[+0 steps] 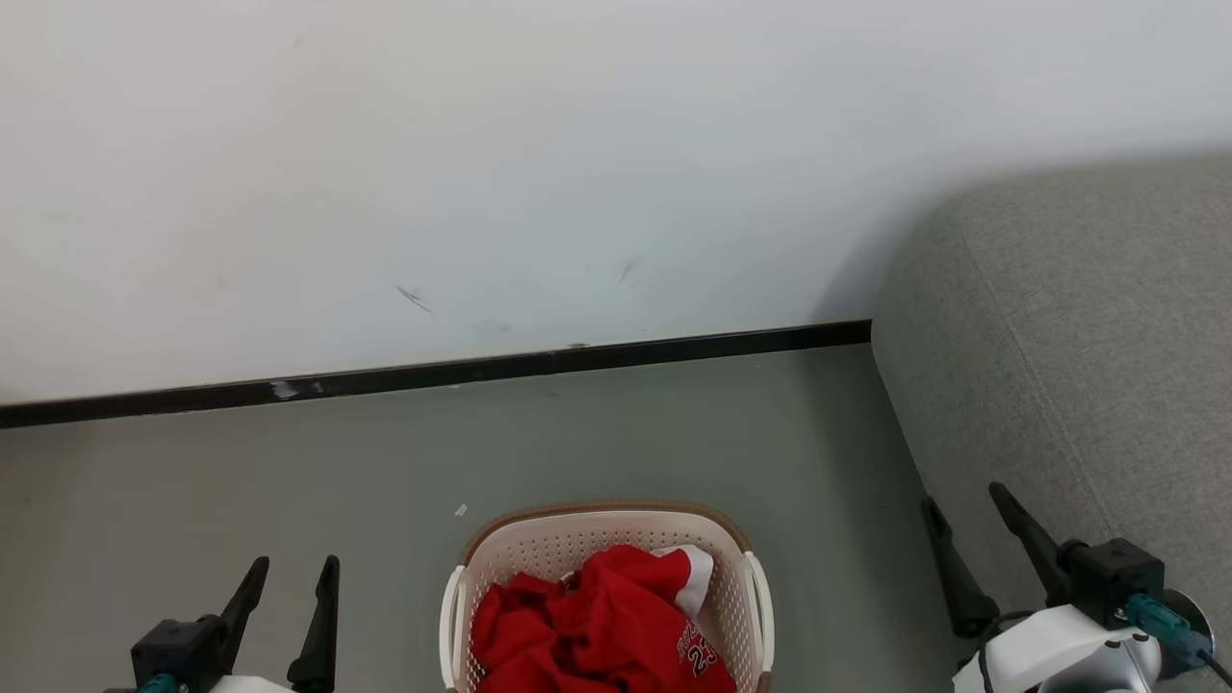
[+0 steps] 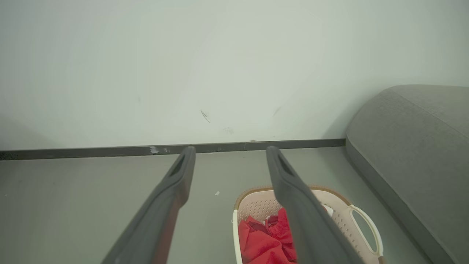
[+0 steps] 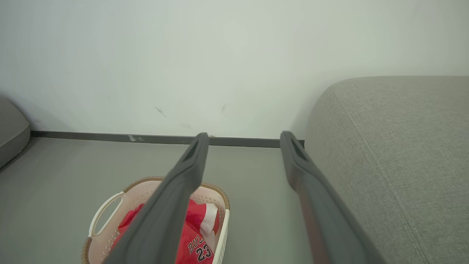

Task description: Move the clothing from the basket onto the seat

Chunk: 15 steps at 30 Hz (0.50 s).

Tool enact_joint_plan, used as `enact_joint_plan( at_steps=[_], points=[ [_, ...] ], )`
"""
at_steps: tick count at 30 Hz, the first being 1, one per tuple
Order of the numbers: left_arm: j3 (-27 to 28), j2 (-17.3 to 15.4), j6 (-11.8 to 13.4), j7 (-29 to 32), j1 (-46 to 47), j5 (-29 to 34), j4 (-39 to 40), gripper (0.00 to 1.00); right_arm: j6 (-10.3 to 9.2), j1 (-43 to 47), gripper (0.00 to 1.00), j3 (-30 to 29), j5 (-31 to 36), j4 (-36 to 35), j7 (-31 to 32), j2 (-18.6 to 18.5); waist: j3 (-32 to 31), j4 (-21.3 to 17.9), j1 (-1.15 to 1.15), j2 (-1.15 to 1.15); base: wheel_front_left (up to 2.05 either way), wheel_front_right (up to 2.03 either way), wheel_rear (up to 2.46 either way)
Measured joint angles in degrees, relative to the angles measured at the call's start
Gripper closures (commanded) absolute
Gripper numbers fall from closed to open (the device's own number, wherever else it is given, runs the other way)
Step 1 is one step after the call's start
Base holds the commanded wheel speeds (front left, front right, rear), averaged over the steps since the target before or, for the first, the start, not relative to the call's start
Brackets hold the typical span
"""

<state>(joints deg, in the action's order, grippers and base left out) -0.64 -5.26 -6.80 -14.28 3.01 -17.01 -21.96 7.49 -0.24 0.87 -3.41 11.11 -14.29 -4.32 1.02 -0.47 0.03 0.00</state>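
At 6 o'clock in the head view, closest to the robot, the basket [image 1: 539, 551] is standing on the grey floor [image 1: 289, 481]. The clothing [image 1: 597, 616] is lying bunched inside it, a red heap with a white-trimmed edge turning up toward 1 o'clock and black "23" lettering showing at its lower right. At 7 o'clock the left fingers [image 1: 322, 616] are pointing up the view, spread apart and gripping nothing, hanging over bare floor well to the side of the basket. In the left wrist view these fingers [image 2: 172, 190] are spreading wide, and the right-hand one is crossing in front of the basket [image 2: 344, 220]. At 4 o'clock the right fingers [image 1: 953, 568] are also standing parted and empty, leaning toward 11 o'clock at the near edge of the seat [image 1: 1088, 337]. In the right wrist view those fingers [image 3: 183, 183] are framing bare floor, with the basket [image 3: 106, 205] at 7 o'clock and the seat [image 3: 395, 146] at 3 o'clock. Just beyond the basket's far rim, at 11 o'clock from it, a small pale scrap [image 1: 461, 510] is lying on the floor. The seat is filling the 3 o'clock side and reaching back to the wall [image 1: 481, 144], where a dark skirting board [image 1: 433, 372] is running along the base beneath a few faint scuffs [image 1: 414, 298].
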Motion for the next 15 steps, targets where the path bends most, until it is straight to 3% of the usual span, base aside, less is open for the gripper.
enact_joint_plan(
  at_steps=[15],
  points=[
    [-4.85,1.03,-0.45,0.00,0.42,0.09,-2.60,0.00,0.00,-0.02,0.00,-0.19,0.60,-1.27,0.00,0.30,3.43,-1.07,-0.01,0.00,0.00,0.00,0.00]
  ],
)
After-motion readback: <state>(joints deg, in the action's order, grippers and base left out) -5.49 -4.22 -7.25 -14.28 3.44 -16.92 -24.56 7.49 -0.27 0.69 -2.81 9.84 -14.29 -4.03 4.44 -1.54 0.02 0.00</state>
